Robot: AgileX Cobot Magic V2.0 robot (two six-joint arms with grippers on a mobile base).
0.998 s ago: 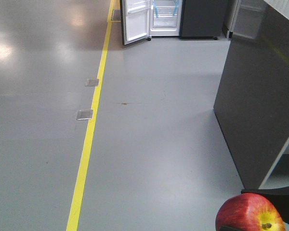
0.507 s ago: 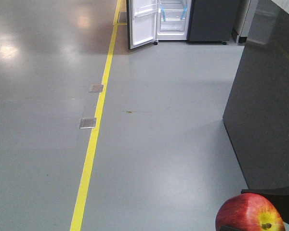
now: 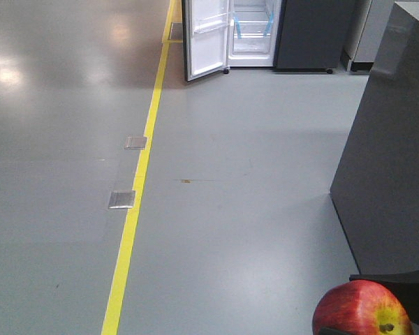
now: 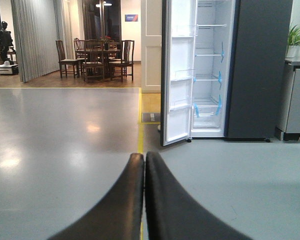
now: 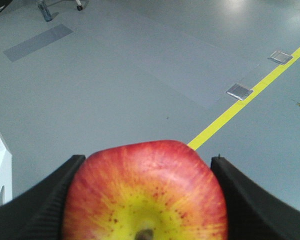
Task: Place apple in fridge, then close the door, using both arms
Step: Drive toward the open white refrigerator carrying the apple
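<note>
- Red and yellow skin fills the near edge of the right wrist view: the apple [image 5: 145,175] sits squarely in the right hand [image 5: 145,200], gripped between black fingers [image 5: 40,200] that press on both its sides, with the stem dimple facing the camera.
- In the front view the apple shows in the bottom right corner, held above the grey floor [image 3: 251,209].
- The left hand [image 4: 144,200] is pinched together, its two prongs touching with nothing between them.
- A yellow line [image 3: 136,202] runs away along the floor, with two small metal plates [image 3: 121,199] just beside it on its left.
- A dark grey cabinet [image 3: 391,174] stands on the right.
- Far ahead stands the fridge [image 3: 314,31], well apart from the apple. Its door [image 3: 206,38] is swung open to the left, and the white inside shows shelves [image 4: 210,55] and blue tape [image 4: 219,105].
</note>
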